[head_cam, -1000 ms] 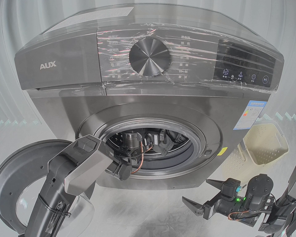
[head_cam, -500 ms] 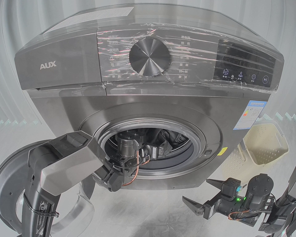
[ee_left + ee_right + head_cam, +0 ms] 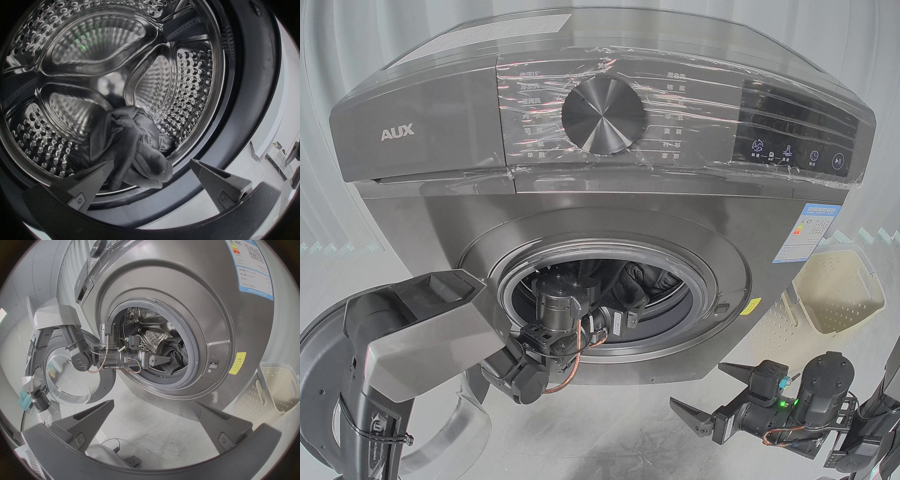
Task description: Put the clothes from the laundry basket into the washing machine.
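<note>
**Item location.** The dark garment [image 3: 125, 147] lies bunched inside the drum [image 3: 93, 47] of the washing machine [image 3: 600, 206], low in the barrel at about 6 o'clock and close behind the door seal [image 3: 250, 93]. One fold hangs toward the seal lip. The laundry basket [image 3: 837, 300] stands at 3 o'clock of the machine opening. No cloth is visible in the part of it that shows.

**Claw state.** The left claw [image 3: 150, 163] sits at the drum mouth with its jaws spread wide and nothing between them, and the garment lies just beyond the tips. The right claw [image 3: 697, 384] hangs at 5 o'clock of the opening, above the floor, jaws wide apart and empty.

**Handling characteristics.** The garment appears thin, smooth and limp. Expect low weight, no stiffness and a tendency to slide or trail.

**Grip point.** If repositioning is needed, pinch the thick gathered knot at the top of the heap, not a single loose layer. A trailing edge could catch on the seal.
</note>
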Robot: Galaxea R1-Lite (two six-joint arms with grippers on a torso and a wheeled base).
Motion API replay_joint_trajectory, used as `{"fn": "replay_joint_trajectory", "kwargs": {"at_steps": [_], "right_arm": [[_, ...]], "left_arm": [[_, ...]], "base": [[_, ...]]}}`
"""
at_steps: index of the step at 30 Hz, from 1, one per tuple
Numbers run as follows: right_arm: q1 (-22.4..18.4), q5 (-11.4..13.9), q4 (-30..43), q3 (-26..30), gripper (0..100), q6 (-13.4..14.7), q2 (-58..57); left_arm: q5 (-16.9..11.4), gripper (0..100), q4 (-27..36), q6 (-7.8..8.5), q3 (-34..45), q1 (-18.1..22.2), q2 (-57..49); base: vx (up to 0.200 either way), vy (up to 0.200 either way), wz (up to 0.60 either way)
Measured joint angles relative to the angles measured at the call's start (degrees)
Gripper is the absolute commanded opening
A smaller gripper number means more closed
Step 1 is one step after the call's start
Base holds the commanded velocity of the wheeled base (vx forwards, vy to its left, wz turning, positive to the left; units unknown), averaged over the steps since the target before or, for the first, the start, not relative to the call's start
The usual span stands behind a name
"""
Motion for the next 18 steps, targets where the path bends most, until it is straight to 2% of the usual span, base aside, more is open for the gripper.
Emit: {"fn": "replay_joint_trajectory", "kwargs": {"at_steps": [9, 10, 18], "right_arm": [[-0.11, 0.00, -0.02, 0.00, 100, 0.02, 0.12], [-0.11, 0.00, -0.02, 0.00, 100, 0.02, 0.12], [-0.44, 0.02, -0.06, 0.00, 100, -0.07, 0.11]], "left_arm": [[-0.79, 100, 1.61, -0.18, -9.16, 0.83, 6.42], [-0.77, 0, 2.27, -0.20, -10.39, 0.93, 7.13], [-0.20, 0, 7.09, -0.24, -21.58, 1.73, 13.36]], "base": [[0.000, 0.000, 0.00], [0.000, 0.000, 0.00], [0.000, 0.000, 0.00]]}}
